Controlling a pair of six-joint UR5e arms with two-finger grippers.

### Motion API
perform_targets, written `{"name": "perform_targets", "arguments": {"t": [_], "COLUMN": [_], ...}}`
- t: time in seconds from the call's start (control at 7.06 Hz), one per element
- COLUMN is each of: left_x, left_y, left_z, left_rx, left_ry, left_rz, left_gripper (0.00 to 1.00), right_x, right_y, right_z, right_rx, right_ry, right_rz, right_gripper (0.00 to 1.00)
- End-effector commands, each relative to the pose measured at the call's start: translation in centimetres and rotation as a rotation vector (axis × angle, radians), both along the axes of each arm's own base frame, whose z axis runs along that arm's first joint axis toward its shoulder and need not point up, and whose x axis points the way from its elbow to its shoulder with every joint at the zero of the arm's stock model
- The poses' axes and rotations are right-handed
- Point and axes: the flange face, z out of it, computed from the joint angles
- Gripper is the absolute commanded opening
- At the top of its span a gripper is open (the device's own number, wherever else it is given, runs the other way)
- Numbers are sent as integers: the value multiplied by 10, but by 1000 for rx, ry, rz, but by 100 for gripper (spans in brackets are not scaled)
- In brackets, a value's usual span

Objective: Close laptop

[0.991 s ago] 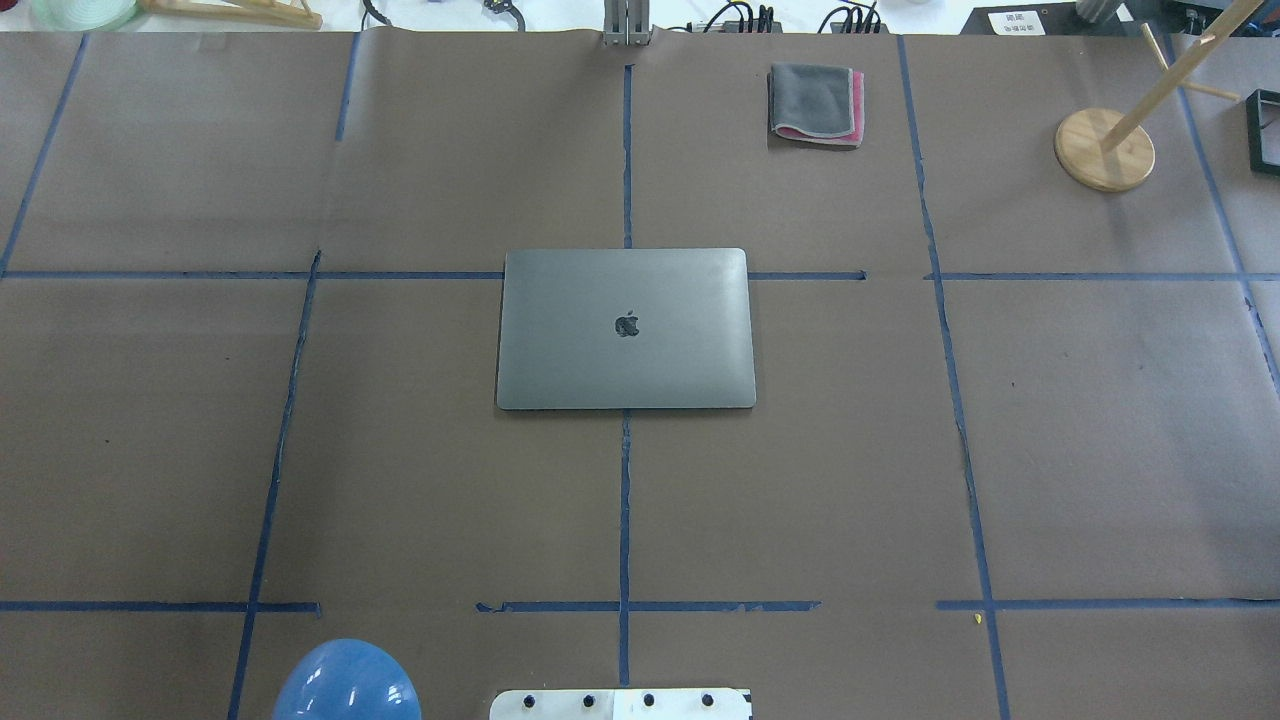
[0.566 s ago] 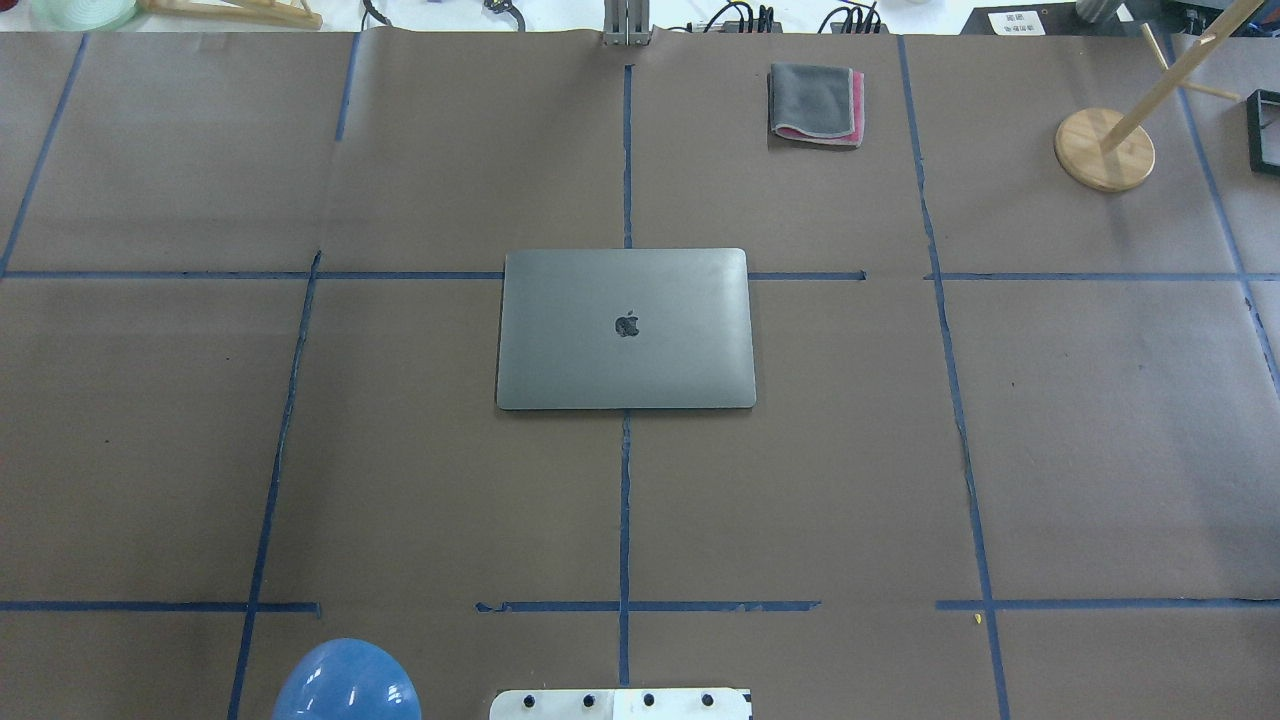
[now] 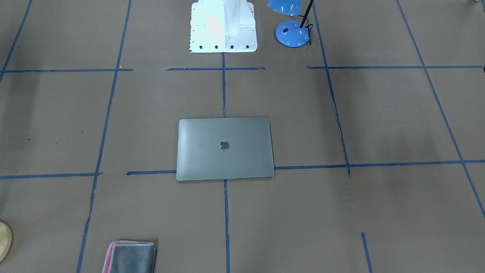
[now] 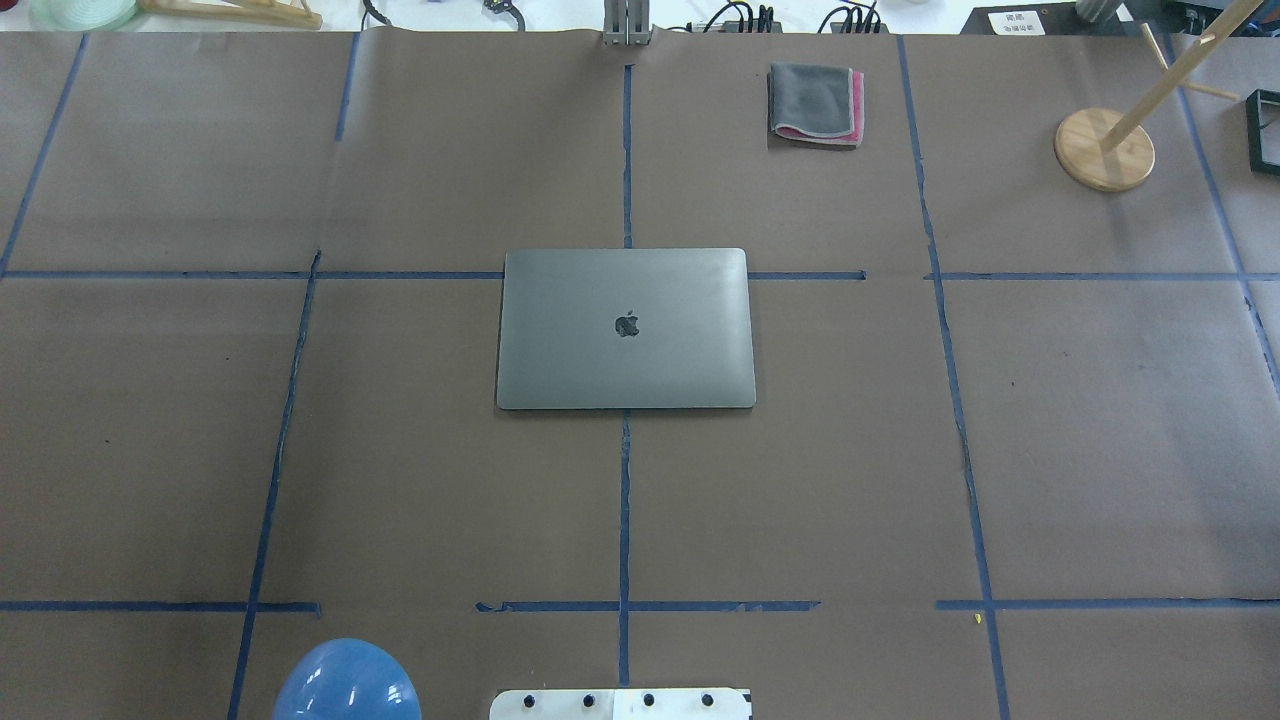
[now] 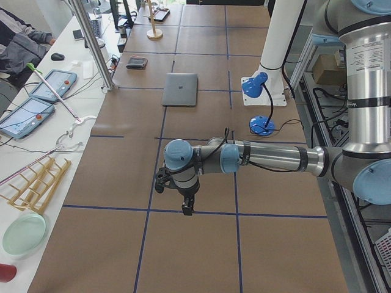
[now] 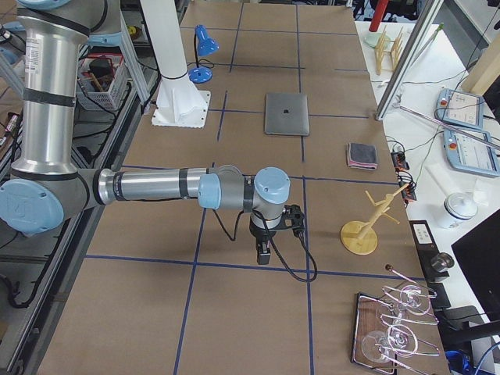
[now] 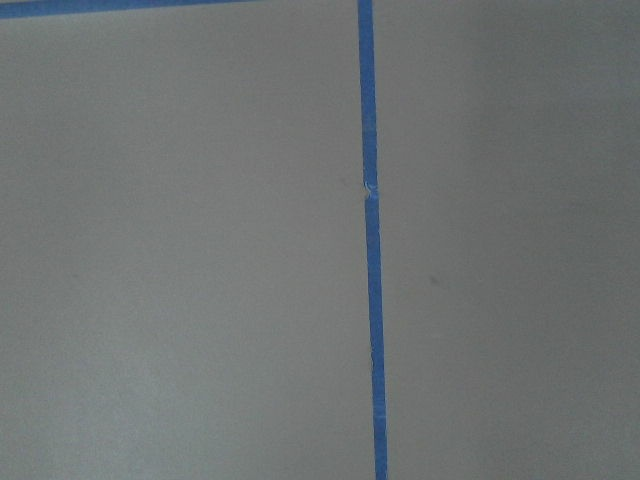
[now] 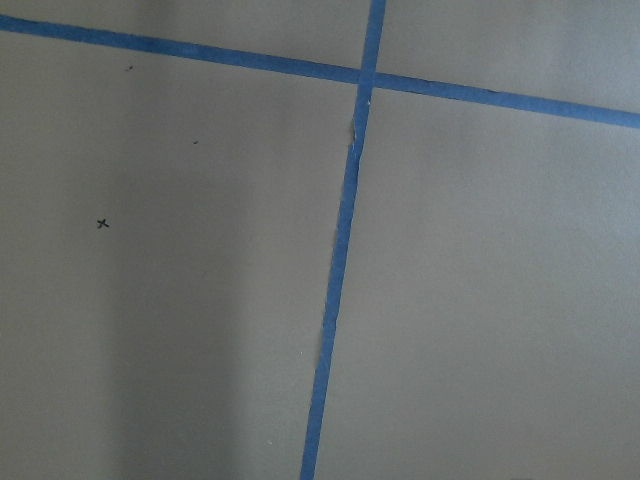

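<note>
The laptop [image 4: 625, 328] lies flat at the middle of the table with its lid down and the dark apple logo facing up; it also shows in the front-facing view [image 3: 225, 148] and both side views [image 5: 180, 89] [image 6: 287, 114]. My left gripper [image 5: 186, 207] hangs over bare table far from the laptop, near the table's left end. My right gripper [image 6: 263, 256] hangs over bare table near the right end. Both show only in the side views, so I cannot tell whether they are open or shut. The wrist views show only brown paper and blue tape.
A folded grey cloth with a pink edge [image 4: 815, 103] lies at the far side. A blue desk lamp [image 3: 291, 34] stands by the white robot base [image 3: 222, 26]. A wooden stand [image 4: 1104, 148] is at the far right.
</note>
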Motion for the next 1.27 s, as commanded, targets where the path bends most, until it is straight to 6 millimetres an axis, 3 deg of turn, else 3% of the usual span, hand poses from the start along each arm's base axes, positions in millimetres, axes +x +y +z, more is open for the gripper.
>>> {"name": "perform_targets", "arguments": {"t": [0.0, 1.13], "left_x": [0, 1], "left_y": [-2, 0], "left_z": [-2, -1], "left_rx": [15, 12], "left_ry": [-4, -4], "left_rz": [4, 8], "left_gripper": [99, 99], "right_x": [0, -2], "right_y": [0, 1], "right_z": [0, -1], "right_rx": [1, -3], "right_ry": [0, -27], "right_rz": [-1, 1], "right_gripper": [99, 99]}}
